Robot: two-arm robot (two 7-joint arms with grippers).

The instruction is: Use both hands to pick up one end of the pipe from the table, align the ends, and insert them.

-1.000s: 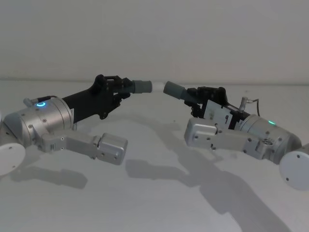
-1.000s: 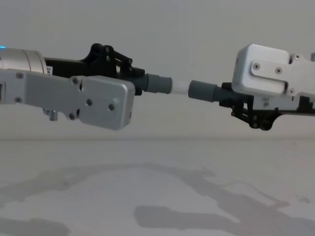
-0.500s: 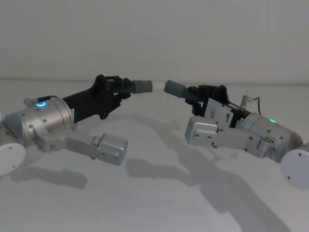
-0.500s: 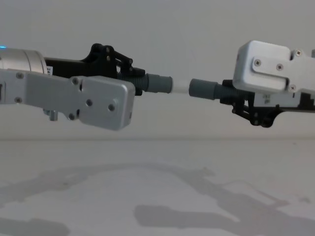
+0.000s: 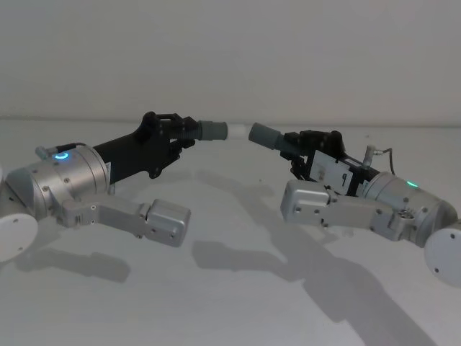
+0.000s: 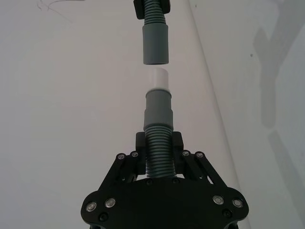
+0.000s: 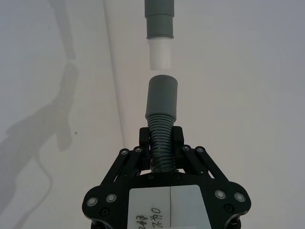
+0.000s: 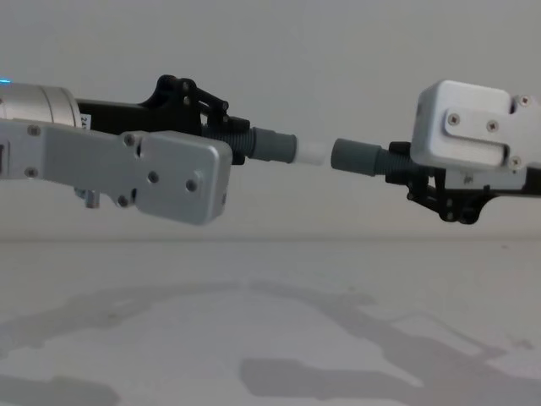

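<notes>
A plain white wall stands behind a matte white tabletop [image 5: 230,288], which carries the grey shadows of two robot arms held above it. The left end effector [image 5: 181,132] reaches in from the left side, its black fingers clamped around the ribbed body of a dark grey hose piece [image 6: 157,155]. That piece ends in a smooth grey cuff [image 5: 211,130], and a narrower whitish tip [image 5: 236,132] sticks out of the cuff toward the centre. The right end effector [image 5: 295,146] comes in from the right side, its fingers likewise closed around the ribbed part of a second hose piece [image 7: 160,140], whose own smooth grey cuff [image 5: 266,135] points back at the first. In the chest view both pieces are lifted well clear of the tabletop, roughly level with each other, with the whitish tip and the open mouth of the right cuff facing one another across a small gap, not touching. In both wrist views the two ends look close to lined up along one axis, though how exactly they match in height is hard to judge. A blue light [image 5: 61,154] glows on the silver body of the left arm, and a small green light [image 5: 413,184] shows on the right arm.
</notes>
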